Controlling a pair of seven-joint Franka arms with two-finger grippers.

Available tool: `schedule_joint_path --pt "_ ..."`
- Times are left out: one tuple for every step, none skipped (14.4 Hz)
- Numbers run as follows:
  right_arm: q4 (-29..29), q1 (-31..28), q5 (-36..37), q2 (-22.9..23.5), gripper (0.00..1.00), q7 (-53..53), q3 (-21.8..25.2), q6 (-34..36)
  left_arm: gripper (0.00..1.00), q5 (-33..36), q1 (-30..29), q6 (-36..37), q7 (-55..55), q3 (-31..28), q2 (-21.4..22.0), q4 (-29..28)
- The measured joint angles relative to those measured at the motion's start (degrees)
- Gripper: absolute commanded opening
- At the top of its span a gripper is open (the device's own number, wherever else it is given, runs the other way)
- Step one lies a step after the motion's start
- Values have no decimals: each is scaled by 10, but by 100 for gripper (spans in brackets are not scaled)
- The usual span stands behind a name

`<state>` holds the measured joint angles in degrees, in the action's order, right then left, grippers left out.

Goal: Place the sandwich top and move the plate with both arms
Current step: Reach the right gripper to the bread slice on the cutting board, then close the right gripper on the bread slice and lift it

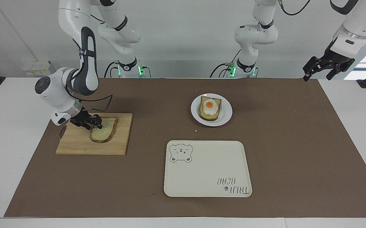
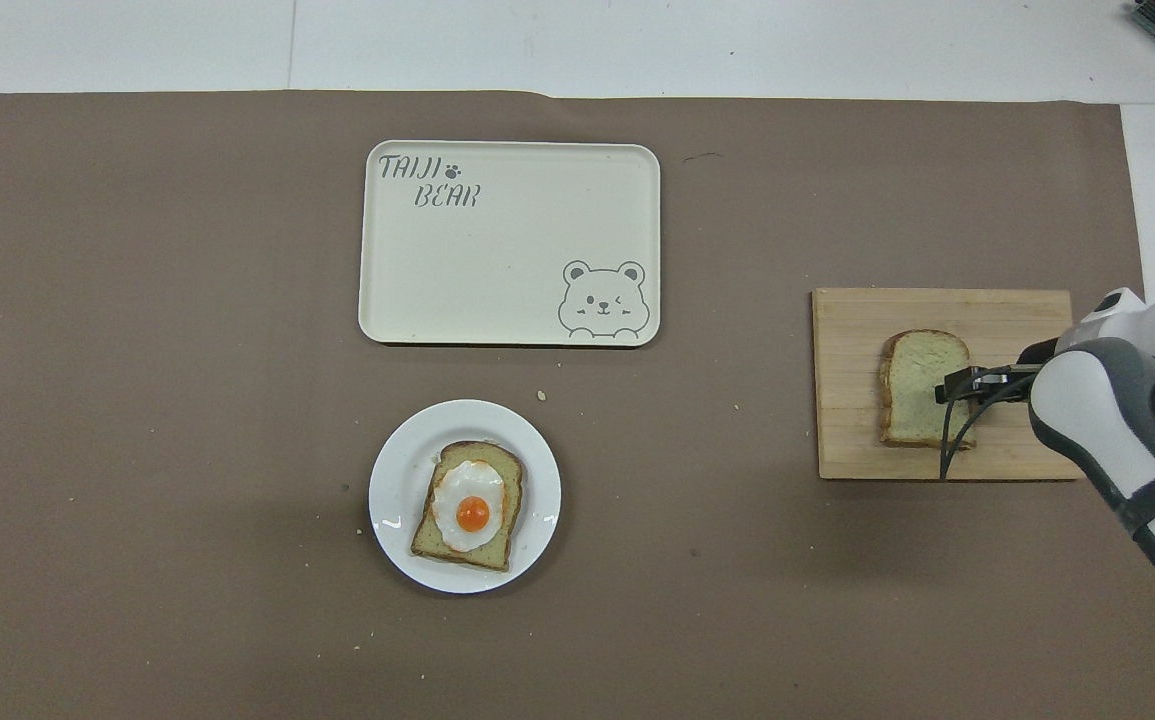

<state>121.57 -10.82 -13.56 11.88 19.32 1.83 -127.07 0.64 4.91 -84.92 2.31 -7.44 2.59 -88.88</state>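
Note:
The sandwich top (image 1: 105,133) (image 2: 912,385) lies flat on a wooden board (image 1: 75,145) (image 2: 847,440) at the right arm's end of the table. My right gripper (image 1: 96,124) (image 2: 947,388) is low over the board and starting to close over the slice's edge nearest that end. The white plate (image 1: 225,118) (image 2: 397,470) sits mid-table, close to the robots, with an egg-topped toast (image 1: 209,109) (image 2: 469,505) on it. My left gripper (image 1: 318,76) waits open in the air over the table's corner at the left arm's end, holding nothing.
A cream tray with a bear drawing (image 1: 206,171) (image 2: 507,250) lies farther from the robots than the plate. A brown mat (image 1: 297,142) covers the table. A few crumbs lie between plate and tray.

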Motion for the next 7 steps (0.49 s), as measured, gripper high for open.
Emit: schedule_joint_path --pt "0 0 -3 -2 0 -1 -2 1 100 0 0 0 0 0 0 0" --pt "0 0 -4 -3 0 -4 -2 1 100 0 0 0 0 0 0 0" --pt "0 0 -4 -4 0 -9 -1 1 100 0 0 0 0 0 0 0" --pt "0 0 -4 -4 0 -10 0 1 100 0 0 0 0 0 0 0" --pt "-1 0 -4 -4 0 -11 0 1 100 0 0 0 0 0 0 0" --pt "-2 0 -4 -4 0 -11 1 1 100 0 0 0 0 0 0 0" --pt "-3 0 -4 -4 0 -11 1 1 100 0 0 0 0 0 0 0"
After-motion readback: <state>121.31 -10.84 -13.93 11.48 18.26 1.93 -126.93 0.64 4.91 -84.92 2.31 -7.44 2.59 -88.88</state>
